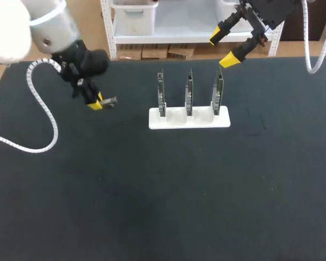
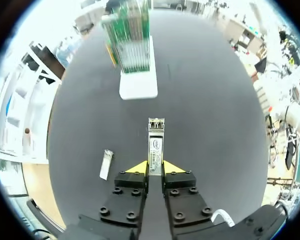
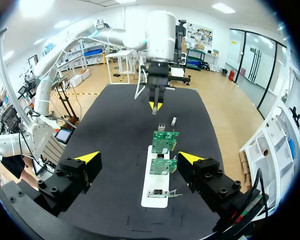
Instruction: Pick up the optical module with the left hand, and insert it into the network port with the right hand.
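Observation:
My left gripper point(image 2: 155, 168) is shut on the optical module point(image 2: 155, 142), a slim silver bar that sticks out ahead of the yellow tips. In the head view this gripper point(image 1: 98, 103) is low over the black mat at the left, and the module point(image 1: 110, 101) points toward the rack. The white rack point(image 1: 189, 118) holds three upright green circuit boards point(image 1: 217, 92) with the network ports. My right gripper point(image 1: 223, 49) hangs open above the rack's right end with nothing in it. From the right wrist, the boards point(image 3: 164, 166) lie below its wide-spread fingers point(image 3: 88, 157).
A small silver piece point(image 2: 106, 164) lies on the mat beside my left gripper. The black mat point(image 1: 168, 190) covers the table, with open room in front of the rack. A white coiled cable point(image 1: 41, 109) trails from my left arm over the mat.

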Robot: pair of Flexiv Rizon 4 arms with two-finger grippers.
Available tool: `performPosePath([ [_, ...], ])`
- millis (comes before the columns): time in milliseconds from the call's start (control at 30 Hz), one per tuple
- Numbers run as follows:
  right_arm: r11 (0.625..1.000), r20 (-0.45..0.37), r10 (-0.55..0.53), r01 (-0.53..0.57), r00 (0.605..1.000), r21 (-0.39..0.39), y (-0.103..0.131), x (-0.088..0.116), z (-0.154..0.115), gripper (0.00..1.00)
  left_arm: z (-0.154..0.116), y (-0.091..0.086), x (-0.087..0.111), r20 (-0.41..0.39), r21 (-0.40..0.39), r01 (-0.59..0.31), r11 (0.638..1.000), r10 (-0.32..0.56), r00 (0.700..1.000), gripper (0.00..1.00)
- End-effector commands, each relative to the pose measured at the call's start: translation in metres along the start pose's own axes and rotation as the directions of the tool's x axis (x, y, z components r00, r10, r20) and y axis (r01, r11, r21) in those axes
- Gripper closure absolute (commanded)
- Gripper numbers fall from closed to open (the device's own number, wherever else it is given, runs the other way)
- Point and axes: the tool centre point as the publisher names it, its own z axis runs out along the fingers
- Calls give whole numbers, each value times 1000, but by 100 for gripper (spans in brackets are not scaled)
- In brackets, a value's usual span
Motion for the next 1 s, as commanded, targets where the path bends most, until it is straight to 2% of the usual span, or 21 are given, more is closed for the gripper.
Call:
performPosePath([
  [33, 1000, 1, 0, 0, 1000, 6, 2, 0, 0, 0, -17, -11, -6, 145, -25, -10, 1000, 13, 989, 100],
  [233, 1000, 1, 0, 0, 1000, 6, 2, 0, 0, 0, -37, -18, -33, 272, -57, -33, 998, 47, 961, 100],
  [467, 1000, 1, 0, 0, 1000, 6, 2, 0, 0, 0, -60, -24, -52, 437, -53, -31, 998, 51, 898, 100],
  [733, 1000, 1, 0, 0, 1000, 6, 2, 0, 0, 0, -75, -23, -59, 506, -69, -25, 997, 57, 861, 100],
  [833, 1000, 1, 0, 0, 1000, 6, 2, 0, 0, 0, -79, -21, -57, 550, -69, -32, 997, 65, 833, 100],
  [1000, 1000, 1, 0, 0, 1000, 6, 2, 0, 0, 0, -79, -21, -57, 550, -69, -32, 997, 65, 833, 100],
])
